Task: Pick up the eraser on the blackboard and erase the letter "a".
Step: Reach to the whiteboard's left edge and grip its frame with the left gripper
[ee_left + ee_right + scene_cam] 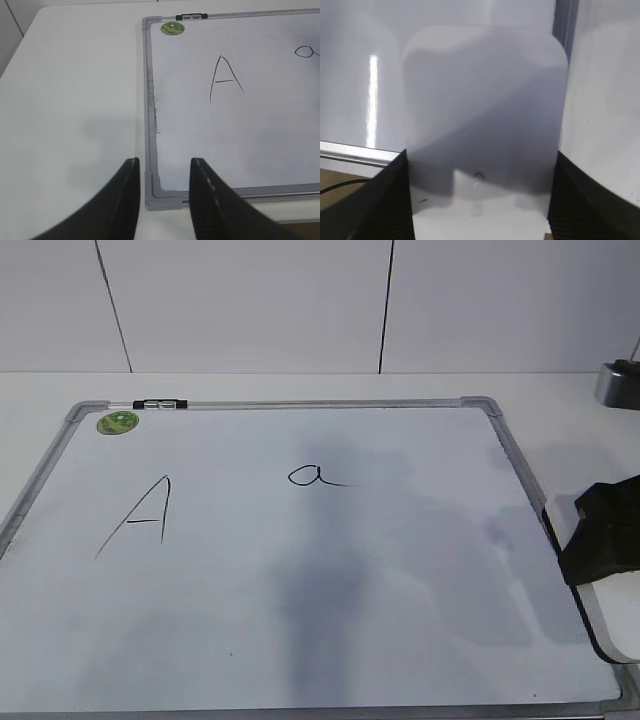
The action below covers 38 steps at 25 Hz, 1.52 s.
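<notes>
The blackboard [300, 620] is a white board with a grey frame lying flat on the table. The letter "a" [312, 476] is written small in black near its middle; only its left part shows at the right edge of the left wrist view [306, 51]. The eraser [485, 110], a white rounded block, is held up over the board's right edge [615, 625]. My right gripper [480, 200] has a finger against each long side of it and shows as a black block above it in the exterior view [600, 535]. My left gripper [162, 167] is open and empty above the board's near-left corner.
A large capital "A" [140, 515] is on the board's left half. A green sticker [118, 423] and a black clip [160, 403] sit at the far left of the frame. A grey metal part of my right arm shows at the right. White table surrounds the board.
</notes>
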### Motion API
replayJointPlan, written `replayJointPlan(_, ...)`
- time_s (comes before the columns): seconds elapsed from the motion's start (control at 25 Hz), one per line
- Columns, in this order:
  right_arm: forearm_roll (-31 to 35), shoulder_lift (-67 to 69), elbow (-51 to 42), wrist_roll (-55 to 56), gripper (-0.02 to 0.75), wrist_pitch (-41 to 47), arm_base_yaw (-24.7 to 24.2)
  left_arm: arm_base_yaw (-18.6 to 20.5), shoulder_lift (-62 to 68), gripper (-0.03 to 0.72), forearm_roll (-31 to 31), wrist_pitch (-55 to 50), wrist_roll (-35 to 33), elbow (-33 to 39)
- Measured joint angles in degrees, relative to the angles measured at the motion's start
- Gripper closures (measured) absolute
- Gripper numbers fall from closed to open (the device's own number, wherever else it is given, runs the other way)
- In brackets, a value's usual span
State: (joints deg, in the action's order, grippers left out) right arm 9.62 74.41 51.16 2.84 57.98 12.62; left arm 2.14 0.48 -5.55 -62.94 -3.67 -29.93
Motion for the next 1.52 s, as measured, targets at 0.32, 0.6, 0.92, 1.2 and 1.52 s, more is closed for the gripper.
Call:
replayJointPlan(0.32,0.00,0.00,0.00,-0.22,0.197,-0.10,0.00,0.00,0.00,0.452,0.00,0.00,0.00,0.00)
replayJointPlan(0.6,0.00,0.00,0.00,-0.32,0.197,-0.22,0.00,0.00,1.28,0.334,-1.76,0.13,0.00,0.00)
replayJointPlan(0.92,0.00,0.00,0.00,-0.44,0.197,-0.61,0.00,0.00,17.61,0.256,-4.10,6.16,0.00,-4.16)
replayJointPlan(1.2,0.00,0.00,0.00,-0.44,0.197,-0.73,0.00,0.00,38.94,0.256,-5.42,7.46,0.00,-9.84)
replayJointPlan(1.52,0.00,0.00,0.00,-0.44,0.197,-0.73,0.00,0.00,63.18,0.251,-4.80,7.79,-0.79,-20.74)
